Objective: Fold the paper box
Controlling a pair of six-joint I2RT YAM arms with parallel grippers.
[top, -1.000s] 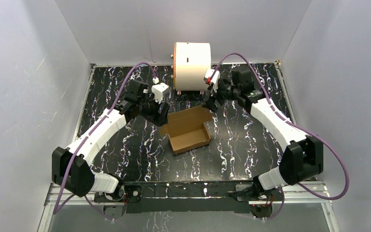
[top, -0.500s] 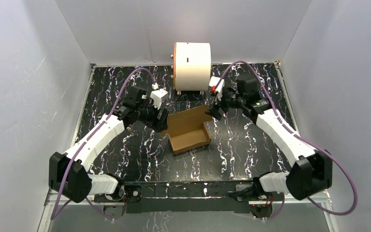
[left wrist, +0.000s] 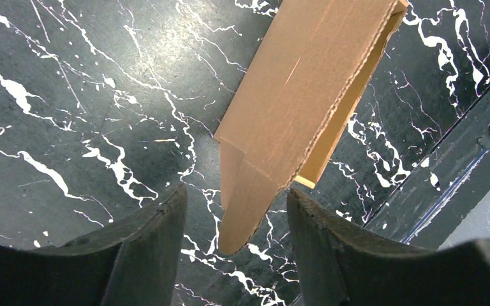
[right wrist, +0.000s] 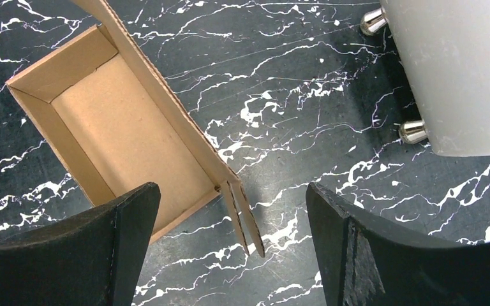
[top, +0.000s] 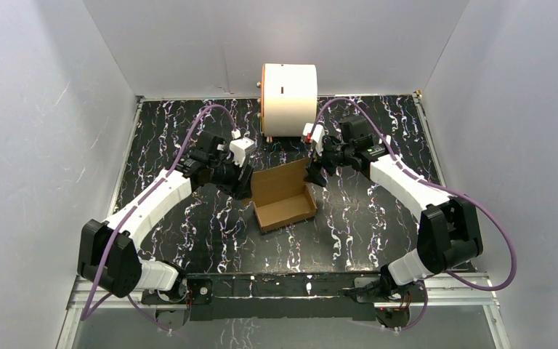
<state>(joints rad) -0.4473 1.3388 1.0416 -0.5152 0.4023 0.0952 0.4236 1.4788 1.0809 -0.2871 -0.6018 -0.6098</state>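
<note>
The paper box [top: 285, 203] sits at the centre of the top view on the black marbled table [top: 363, 218]. It is an open tray with its lid flap standing up along the far side, just below the white cylinder [top: 289, 98].

The left gripper [top: 241, 182] is at the flap's left end. In its wrist view the fingers [left wrist: 159, 236] stand parted on either side of the flap's pointed side tab. The left finger is clear of the tab; the right one is very close, possibly touching. Nothing is clamped.

The right gripper [top: 312, 173] is at the flap's right end with its jaws spread wide. The tray's corner and narrow tab lie between its fingers [right wrist: 127, 223] without contact.
</note>
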